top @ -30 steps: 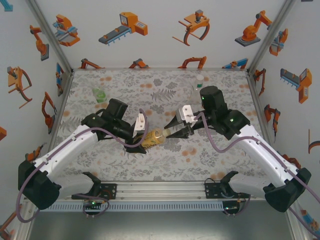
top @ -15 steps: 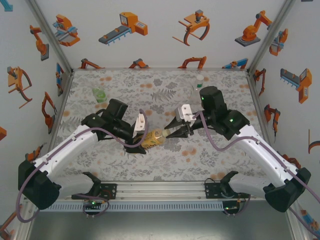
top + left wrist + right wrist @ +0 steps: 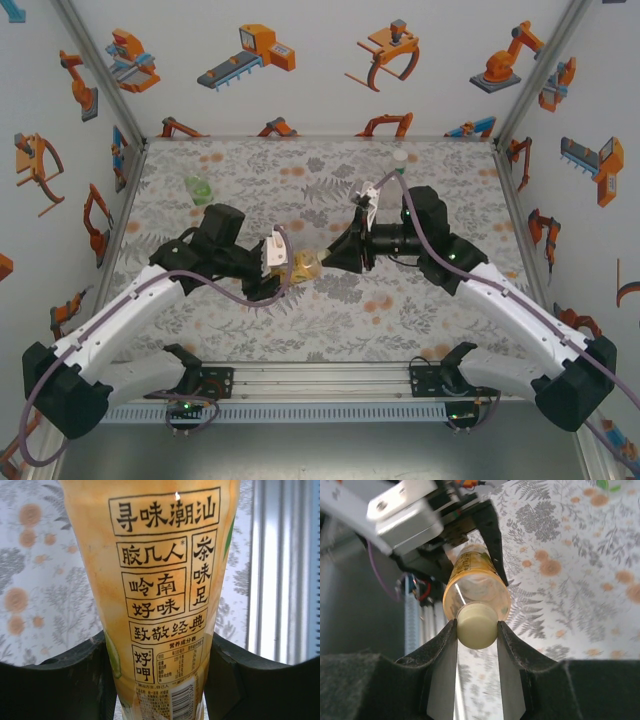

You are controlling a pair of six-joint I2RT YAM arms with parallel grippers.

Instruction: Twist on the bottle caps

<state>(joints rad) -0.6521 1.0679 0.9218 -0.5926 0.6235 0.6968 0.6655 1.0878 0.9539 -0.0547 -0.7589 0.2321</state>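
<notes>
Left claw [image 3: 284,267] is gripping the amber bottle [image 3: 160,580] sideways above mid-desk [image 3: 400,305], bracing it, while the right claw [image 3: 336,258] is pinching the yellow cap [image 3: 476,627] against its mouth, axes aligned, presumably so twisting threads it on.

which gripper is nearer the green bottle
Left. The left gripper, holding the amber bottle, is to the near right of the green bottle; the right gripper, pinching the cap, farther right.
</notes>
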